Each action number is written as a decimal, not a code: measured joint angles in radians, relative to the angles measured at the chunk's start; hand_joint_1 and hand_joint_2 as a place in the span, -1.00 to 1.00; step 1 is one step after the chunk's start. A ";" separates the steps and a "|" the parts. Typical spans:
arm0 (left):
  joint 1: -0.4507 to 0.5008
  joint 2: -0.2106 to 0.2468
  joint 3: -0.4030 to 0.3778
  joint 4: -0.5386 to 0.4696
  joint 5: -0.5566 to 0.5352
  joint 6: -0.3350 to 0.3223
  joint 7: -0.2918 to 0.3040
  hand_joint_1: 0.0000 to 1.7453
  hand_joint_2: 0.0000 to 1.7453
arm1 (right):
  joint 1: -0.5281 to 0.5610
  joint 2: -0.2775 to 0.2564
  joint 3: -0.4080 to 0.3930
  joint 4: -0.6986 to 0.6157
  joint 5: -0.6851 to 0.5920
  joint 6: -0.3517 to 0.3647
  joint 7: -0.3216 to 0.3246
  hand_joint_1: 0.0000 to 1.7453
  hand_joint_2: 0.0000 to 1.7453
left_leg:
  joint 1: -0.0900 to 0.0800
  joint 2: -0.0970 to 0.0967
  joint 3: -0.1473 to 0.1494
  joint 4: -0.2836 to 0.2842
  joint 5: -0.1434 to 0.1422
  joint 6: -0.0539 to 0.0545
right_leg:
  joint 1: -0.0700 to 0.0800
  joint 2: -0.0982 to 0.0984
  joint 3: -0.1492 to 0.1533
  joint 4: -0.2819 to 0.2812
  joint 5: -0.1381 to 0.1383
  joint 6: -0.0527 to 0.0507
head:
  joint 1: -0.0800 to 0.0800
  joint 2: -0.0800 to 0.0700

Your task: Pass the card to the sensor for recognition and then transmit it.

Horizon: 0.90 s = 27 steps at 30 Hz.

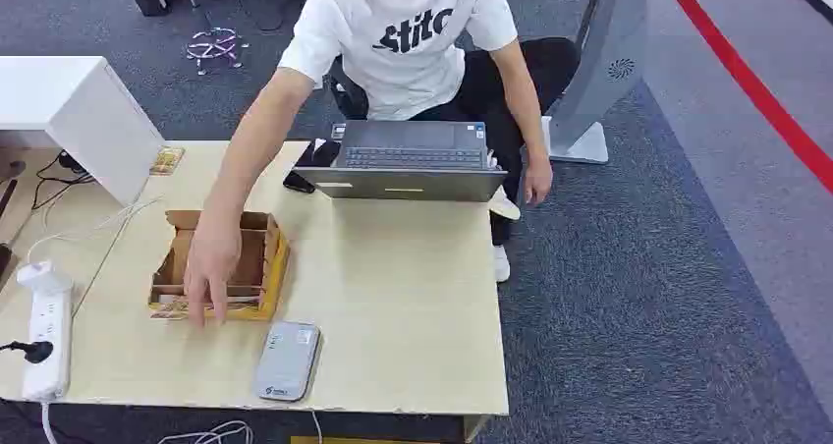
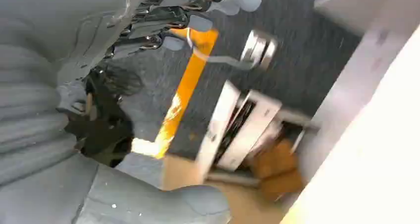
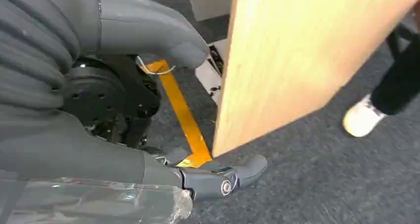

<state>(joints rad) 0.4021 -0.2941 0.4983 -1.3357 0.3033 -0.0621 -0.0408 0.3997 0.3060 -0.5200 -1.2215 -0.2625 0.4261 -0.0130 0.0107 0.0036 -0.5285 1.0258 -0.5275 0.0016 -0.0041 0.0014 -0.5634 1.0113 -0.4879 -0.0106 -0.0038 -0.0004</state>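
An open cardboard box [image 1: 272, 257] stands on the left part of the wooden table [image 1: 413, 297]. Cards [image 1: 175, 308] lie along its near side. A person's hand [image 1: 210, 265] reaches over the box to its near edge. A flat grey sensor [image 1: 287, 360] lies by the table's front edge, just right of the box. My left hand [image 2: 99, 40] hangs below table height over the carpet, fingers spread, holding nothing. My right hand [image 3: 59, 149] hangs beside the table's underside [image 3: 297, 50], thumb and fingers apart, with nothing in it.
A person in a white T-shirt [image 1: 408, 41] sits behind an open laptop [image 1: 408, 159] at the table's far edge. A white power strip [image 1: 49, 331] lies at the front left, and a white box [image 1: 83, 110] stands at the far left. Yellow tape [image 3: 183, 115] marks the carpet.
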 joint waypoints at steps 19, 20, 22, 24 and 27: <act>0.110 -0.045 0.053 -0.285 0.074 0.398 -0.004 -1.00 1.00 | 0.064 0.031 -0.007 -0.148 -0.124 -0.039 0.006 -1.00 1.00 | 0.000 -0.001 0.000 0.000 0.000 0.001 | 0.000 0.000 0.000 0.000 -0.001 0.001 | 0.000 0.000; 0.112 -0.045 0.053 -0.304 0.061 0.392 -0.024 -1.00 1.00 | 0.067 0.031 -0.007 -0.152 -0.129 -0.044 0.003 -1.00 1.00 | 0.000 0.000 0.000 0.000 0.000 0.001 | 0.000 0.000 0.000 0.000 -0.001 0.001 | 0.000 0.000; 0.119 -0.046 0.054 -0.361 0.022 0.373 -0.091 -1.00 1.00 | 0.075 0.031 -0.003 -0.162 -0.150 -0.070 -0.003 -1.00 1.00 | 0.000 -0.001 0.000 0.000 0.000 0.001 | 0.000 0.000 0.000 0.000 -0.001 0.001 | 0.000 0.000; 0.120 -0.047 0.054 -0.436 -0.037 0.346 -0.154 -1.00 1.00 | 0.087 0.031 0.007 -0.175 -0.176 -0.094 -0.008 -1.00 -1.00 | 0.000 -0.001 0.000 0.000 0.000 0.001 | 0.000 -0.001 0.000 0.000 -0.001 0.001 | 0.000 0.000; 0.114 -0.047 0.053 -0.580 -0.130 0.331 -0.201 -1.00 1.00 | 0.106 0.031 0.036 -0.196 -0.241 -0.121 -0.015 -1.00 1.00 | 0.000 -0.001 0.000 0.000 0.000 0.001 | 0.000 0.000 0.000 0.000 -0.001 0.001 | 0.000 0.000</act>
<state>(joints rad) 0.5161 -0.3407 0.5516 -1.9155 0.1738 0.2689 -0.2423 0.5054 0.3372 -0.4844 -1.4172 -0.5037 0.3055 -0.0282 0.0108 0.0030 -0.5280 1.0258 -0.5279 0.0023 -0.0040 0.0013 -0.5631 1.0112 -0.4886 -0.0095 -0.0038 -0.0004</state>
